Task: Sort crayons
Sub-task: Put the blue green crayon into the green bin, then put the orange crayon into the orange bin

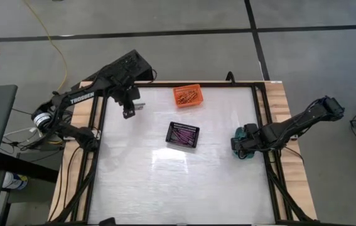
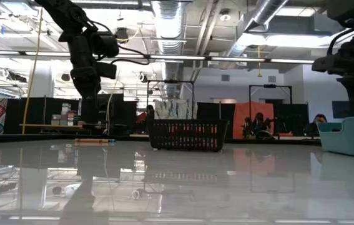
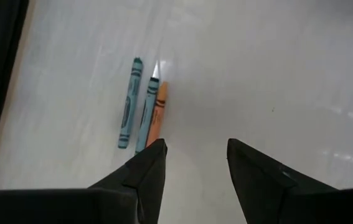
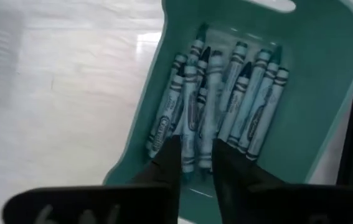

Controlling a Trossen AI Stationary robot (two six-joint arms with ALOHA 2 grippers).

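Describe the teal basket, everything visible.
The teal basket sits upright at the table's right edge, under the right gripper. It looks like smooth moulded plastic with solid walls, a rounded rim and a handle slot in one end wall. Inside lie many teal crayons, roughly parallel, paper-wrapped with darker bands. The gripper's fingers stand slightly apart just above the crayons and hold nothing. From table level only one pale teal corner shows at the far right.

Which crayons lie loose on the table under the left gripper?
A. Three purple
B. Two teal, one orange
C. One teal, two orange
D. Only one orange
B: the left wrist view shows two teal crayons and one orange crayon lying side by side.
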